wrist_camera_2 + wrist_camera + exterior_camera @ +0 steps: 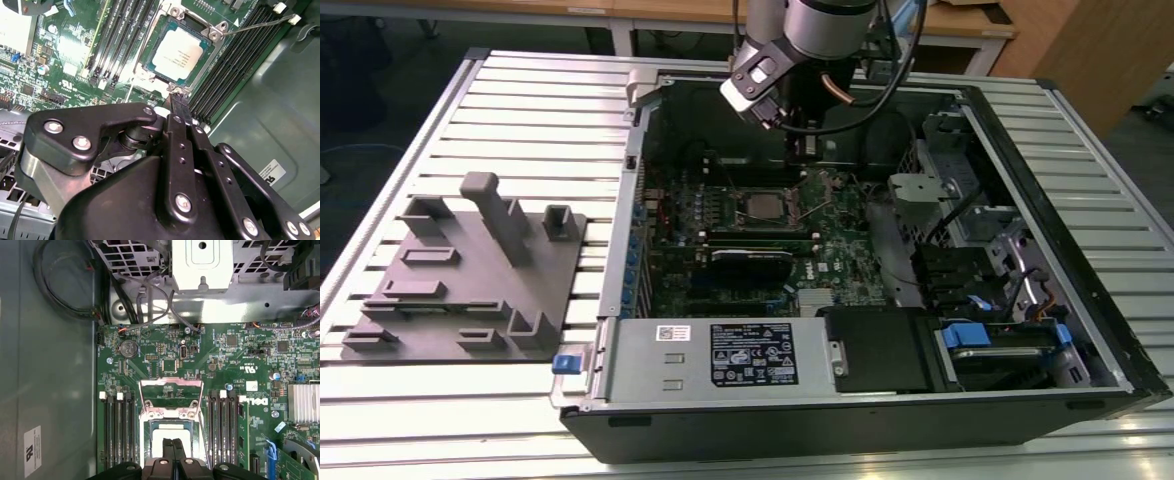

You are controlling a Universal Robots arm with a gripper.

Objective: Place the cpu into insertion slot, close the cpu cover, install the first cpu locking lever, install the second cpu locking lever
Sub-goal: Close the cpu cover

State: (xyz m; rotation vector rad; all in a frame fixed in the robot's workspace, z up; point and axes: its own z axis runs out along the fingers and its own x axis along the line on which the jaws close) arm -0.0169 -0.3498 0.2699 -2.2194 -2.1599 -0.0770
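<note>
Since the cpu (180, 52) already sits in the slot (201, 67), step one looks done. Cover (171, 384) is flipped open and the lever (260, 24) is unlatched, so three steps are left. Gripper (172, 447) is pressed together, empty, just over the slot.

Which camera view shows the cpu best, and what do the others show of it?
The second wrist view: the cpu shows its whole pale face, uncovered. In the first wrist view the gripper hides part of it; in the exterior view it is just a small pale square.
</note>
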